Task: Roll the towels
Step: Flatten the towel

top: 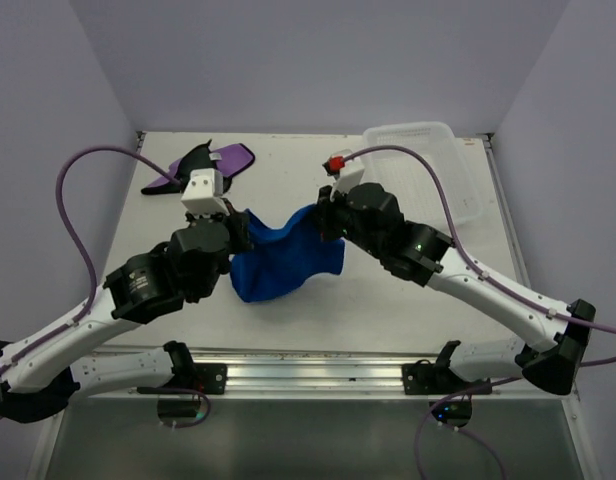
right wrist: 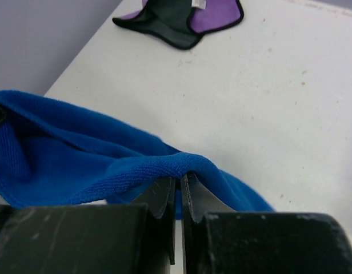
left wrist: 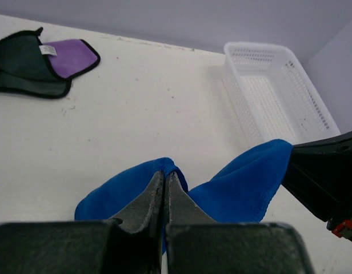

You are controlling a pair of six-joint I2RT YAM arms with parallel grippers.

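While both of your grippers have a pinch on the blue towel (top: 288, 265), nothing on the table (top: 388, 310) is rolled yet, so I judge you to be at the very start of the job. Your left gripper (left wrist: 166, 174) is clamped tight on a raised fold at the cloth's 10 o'clock corner, its tips almost meeting with only fabric between them. Your right gripper (right wrist: 178, 178) is closed just as firmly on the 1 o'clock corner, and its wrist view shows the hem draped over the closed tips. Between the two pinches the upper edge sags, and the rest of the blue towel hangs in the air above the centre of the table. It is neither flat nor wound on itself.

The purple towel (top: 233, 155) sits at 11 o'clock on the table, well apart from both grippers. It lies loosely folded with its black side partly up and a small white tag (left wrist: 47, 50) showing, with no roll in it either. The white mesh basket (top: 413, 130) stands at 1 o'clock, and neither cloth touches it.

What is left, as I read it, is nearly everything. You need to pull the blue towel out flat, roll it end to end, then do the same with the purple one
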